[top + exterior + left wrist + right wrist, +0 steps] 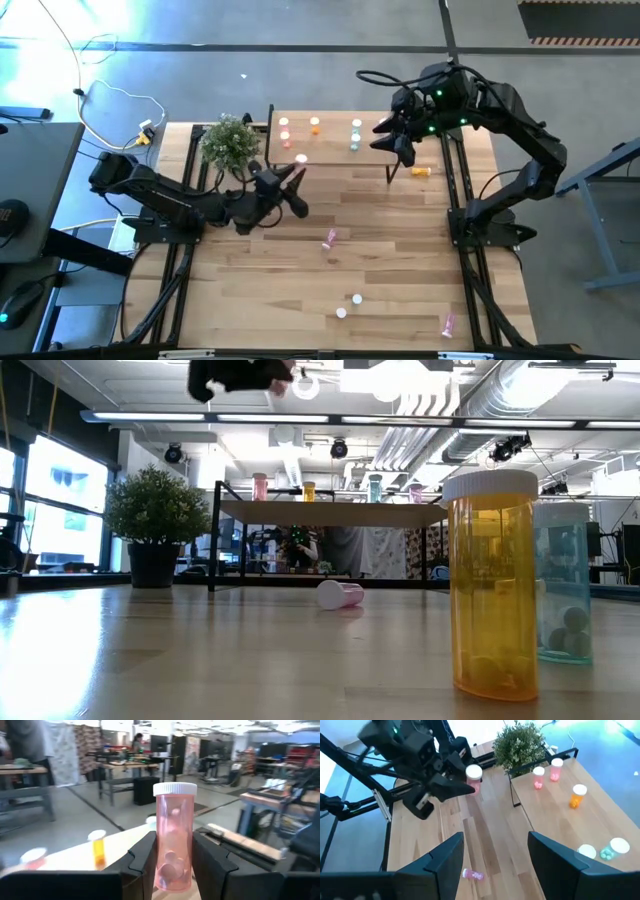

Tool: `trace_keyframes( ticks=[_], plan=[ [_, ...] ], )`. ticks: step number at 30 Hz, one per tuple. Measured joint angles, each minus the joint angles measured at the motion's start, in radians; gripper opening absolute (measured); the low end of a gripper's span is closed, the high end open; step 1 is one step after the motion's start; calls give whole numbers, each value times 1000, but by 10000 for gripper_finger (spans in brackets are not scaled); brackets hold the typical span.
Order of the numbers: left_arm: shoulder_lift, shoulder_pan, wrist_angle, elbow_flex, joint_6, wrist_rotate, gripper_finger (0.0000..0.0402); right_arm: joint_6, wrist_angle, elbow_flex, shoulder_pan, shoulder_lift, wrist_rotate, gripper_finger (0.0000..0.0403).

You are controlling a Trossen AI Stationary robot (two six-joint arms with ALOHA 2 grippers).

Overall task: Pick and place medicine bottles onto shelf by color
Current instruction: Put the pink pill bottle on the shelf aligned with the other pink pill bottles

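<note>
From above, the left pincer (297,172) is clamped on a pink bottle (301,159), held upright in the air just off the shelf (330,140), which stands at the bench's (260,290) far edge beside a potted plant (229,141). The right pincer (402,143), its jaws spread and carrying nothing, hangs over the shelf's other end. Six bottles already stand on the shelf: two pink at the plant end, then an orange one (314,125), then two pale green, then a pink one. Left on the bench are an orange bottle lying by the right arm, a pink one lying mid-bench, two standing near the front edge and a pink one lying at the front right corner, so the sorting looks roughly half done (a judgement, not a count of steps).

At bench level, an orange bottle (492,585) and a green one (566,585) loom close, a pink one (340,594) lies farther back, and the shelf's row shows behind.

The left wrist view shows the held bottle well: translucent pink, white ribbed cap, pale pills inside, gripped low on its body.

The right wrist view shows the left pincer with its white-capped bottle above the boards near the shelf's plant end, and its own fingers (445,860) parted.
</note>
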Motion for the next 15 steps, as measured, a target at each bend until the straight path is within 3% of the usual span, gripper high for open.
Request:
trace_keyframes(
  ticks=[10, 15],
  plan=[
    [1, -55, 54, -172, -83, -227, 98, 0, 6, 0, 0, 0, 5, 211],
    [57, -44, 56, -222, -161, -280, 98, 0, 9, 0, 0, 0, 62, 211]
  ],
)
